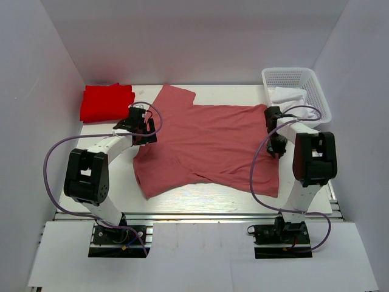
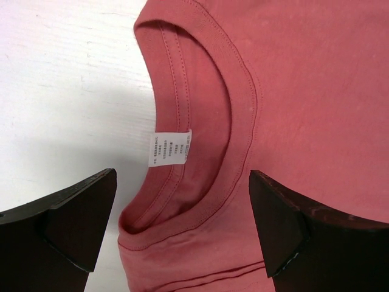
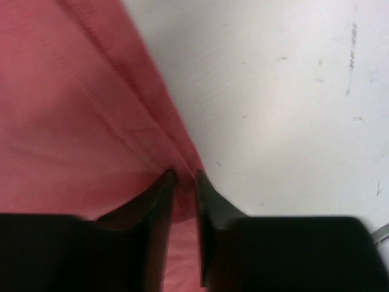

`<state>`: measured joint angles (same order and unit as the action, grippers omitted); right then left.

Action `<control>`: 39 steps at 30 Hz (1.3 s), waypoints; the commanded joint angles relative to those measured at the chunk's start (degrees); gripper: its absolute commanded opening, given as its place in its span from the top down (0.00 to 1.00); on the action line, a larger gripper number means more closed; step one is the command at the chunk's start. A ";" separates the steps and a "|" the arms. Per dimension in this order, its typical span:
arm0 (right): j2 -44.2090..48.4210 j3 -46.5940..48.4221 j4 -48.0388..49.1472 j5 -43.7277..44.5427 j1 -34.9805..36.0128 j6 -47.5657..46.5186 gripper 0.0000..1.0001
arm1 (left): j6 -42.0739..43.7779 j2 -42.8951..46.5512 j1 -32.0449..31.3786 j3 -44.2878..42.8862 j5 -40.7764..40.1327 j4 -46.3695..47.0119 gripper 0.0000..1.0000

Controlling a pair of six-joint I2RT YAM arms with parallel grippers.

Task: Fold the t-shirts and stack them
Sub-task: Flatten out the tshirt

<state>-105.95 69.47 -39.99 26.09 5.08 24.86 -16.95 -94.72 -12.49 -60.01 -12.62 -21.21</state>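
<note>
**Top view.** A dusty rose-pink short-sleeved cloth t-shirt (image 1: 213,143) lies spread flat in the middle of a white table (image 1: 206,198). It stretches from the fingers of the left gripper (image 1: 141,128) across to the fingers of the right gripper (image 1: 276,143). The left gripper hangs over the shirt's neck edge. The right gripper sits low at the opposite, hem edge. Beyond and to the left of the left fingers, a bright red cloth t-shirt (image 1: 106,102) rests folded in the far corner. Just beyond the right fingers stands a white plastic mesh basket (image 1: 292,70) with white cloth (image 1: 289,96) inside.

**Left wrist view.** The left gripper (image 2: 182,188) has its two dark fingers (image 2: 73,219) spread wide apart, holding nothing. Between them, and running ahead of the tips, lies the pink t-shirt's (image 2: 316,91) round ribbed collar (image 2: 243,121). A small white care label (image 2: 170,148) sits inside the collar, just ahead of the gap. Bare table (image 2: 67,79) shows ahead of the left finger, and pink cloth ahead of the right finger.

**Right wrist view.** The right gripper (image 3: 184,179) has its fingers (image 3: 158,207) slightly apart and opening, at the edge of the pink t-shirt (image 3: 73,103). A raised ridge of cloth runs straight into the narrow slot between the tips. Pink cloth fills the area ahead and to the left of the fingers. White table (image 3: 285,103) lies ahead and to the right.
</note>
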 commanded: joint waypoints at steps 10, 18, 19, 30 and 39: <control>7.87 7.78 4.91 -6.91 0.98 -7.87 0.10 | 0.43 -3.36 -0.08 -7.92 5.23 2.13 0.00; -3.99 17.88 9.14 -17.56 3.79 -10.54 0.10 | 2.88 -18.80 -0.08 -23.38 9.63 3.37 0.00; -7.92 22.33 8.70 -18.08 3.80 -10.54 0.10 | 2.89 -20.75 -0.08 -27.23 10.42 2.50 0.00; -28.68 42.49 10.02 -24.31 3.44 -11.06 0.10 | 4.03 -44.04 1.07 -53.08 11.48 -6.56 0.00; -36.61 51.37 17.30 -31.27 3.27 -13.52 0.10 | 2.45 -59.71 5.71 -74.98 12.52 -16.68 0.00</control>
<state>-140.35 119.31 -26.68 -0.80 8.60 13.15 -12.99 -149.86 -10.50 -132.97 -2.42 -30.22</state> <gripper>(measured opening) 0.899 0.997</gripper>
